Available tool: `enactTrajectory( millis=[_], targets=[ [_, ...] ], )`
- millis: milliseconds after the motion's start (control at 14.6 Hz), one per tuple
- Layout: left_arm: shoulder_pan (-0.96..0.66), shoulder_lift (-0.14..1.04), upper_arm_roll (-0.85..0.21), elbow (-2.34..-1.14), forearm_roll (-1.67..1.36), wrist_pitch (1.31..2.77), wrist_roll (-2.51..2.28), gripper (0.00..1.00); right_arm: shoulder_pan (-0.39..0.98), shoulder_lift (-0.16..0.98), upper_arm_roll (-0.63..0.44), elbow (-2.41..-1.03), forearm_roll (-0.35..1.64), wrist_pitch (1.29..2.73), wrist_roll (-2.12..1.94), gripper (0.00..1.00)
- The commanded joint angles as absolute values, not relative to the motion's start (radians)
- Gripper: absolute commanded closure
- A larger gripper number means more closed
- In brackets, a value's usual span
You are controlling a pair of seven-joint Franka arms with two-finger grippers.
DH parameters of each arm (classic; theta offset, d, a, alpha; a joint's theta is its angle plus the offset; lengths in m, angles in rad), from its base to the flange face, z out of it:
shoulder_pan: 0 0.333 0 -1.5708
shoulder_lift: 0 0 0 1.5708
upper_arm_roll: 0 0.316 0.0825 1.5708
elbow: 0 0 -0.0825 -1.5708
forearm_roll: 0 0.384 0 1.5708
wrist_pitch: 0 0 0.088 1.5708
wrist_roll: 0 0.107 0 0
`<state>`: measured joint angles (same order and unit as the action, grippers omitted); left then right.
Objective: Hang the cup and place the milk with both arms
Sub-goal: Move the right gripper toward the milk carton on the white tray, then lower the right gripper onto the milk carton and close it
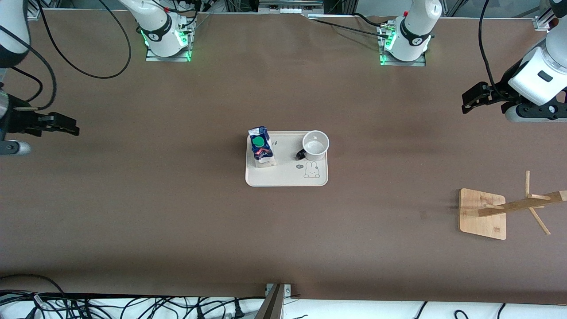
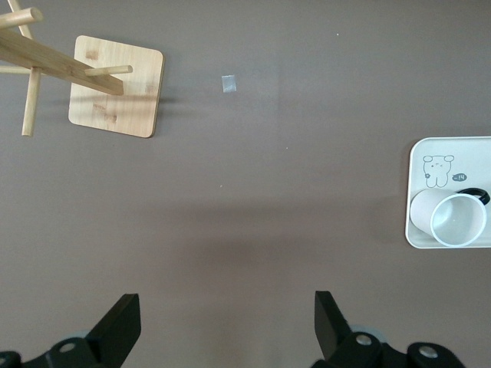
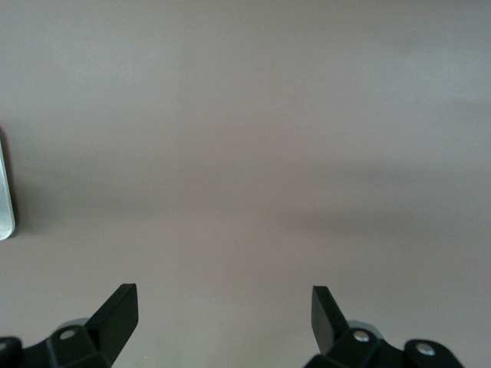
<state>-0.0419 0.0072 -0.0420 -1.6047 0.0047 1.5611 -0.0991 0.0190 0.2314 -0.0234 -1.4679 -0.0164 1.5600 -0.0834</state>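
Tray mid-table, rack apart.
The milk [image 1: 261, 145] and the cup [image 1: 315, 145] stand on the tray [image 1: 286, 176]; the rack [image 1: 483, 213] sits toward the left arm's end.

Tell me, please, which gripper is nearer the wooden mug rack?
Left. The left gripper hovers above the table near the wooden mug rack; the right gripper hangs at the right arm's end.

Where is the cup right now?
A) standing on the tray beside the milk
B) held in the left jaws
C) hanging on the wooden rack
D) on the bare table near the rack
A: the cup stands upright on the tray beside the milk, with both arms' jaws open and empty out at the table's ends.
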Motion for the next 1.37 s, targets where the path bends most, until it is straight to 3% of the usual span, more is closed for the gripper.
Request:
enactTrajectory(
  millis=[0,275,549,755,961,1305],
  targets=[
    [-0.044,0.028,-0.046,-1.578,0.015,1.539,-0.097,0.0,0.124,0.264,-0.028,-1.444,-0.015,1.546,-0.065,0.0],
    [-0.043,0.029,-0.044,-1.578,0.015,1.539,-0.09,0.0,0.196,0.265,-0.026,-1.442,0.032,1.563,0.214,0.0],
    [-0.044,0.029,-0.046,-1.578,0.015,1.532,-0.089,0.0,0.3,0.296,-0.025,-1.442,0.072,1.698,0.575,0.0],
    [-0.046,0.029,-0.046,-1.578,0.017,1.531,-0.091,0.0,0.328,0.327,-0.023,-1.443,0.167,1.698,0.528,0.0],
    [-0.046,0.029,-0.046,-1.578,0.017,1.519,-0.092,0.0,0.365,0.359,-0.021,-1.443,0.167,1.692,0.258,0.0],
    [-0.052,0.029,-0.048,-1.578,0.017,1.519,-0.091,0.0,0.411,0.385,-0.021,-1.443,0.167,1.698,0.169,0.0]
  ],
)
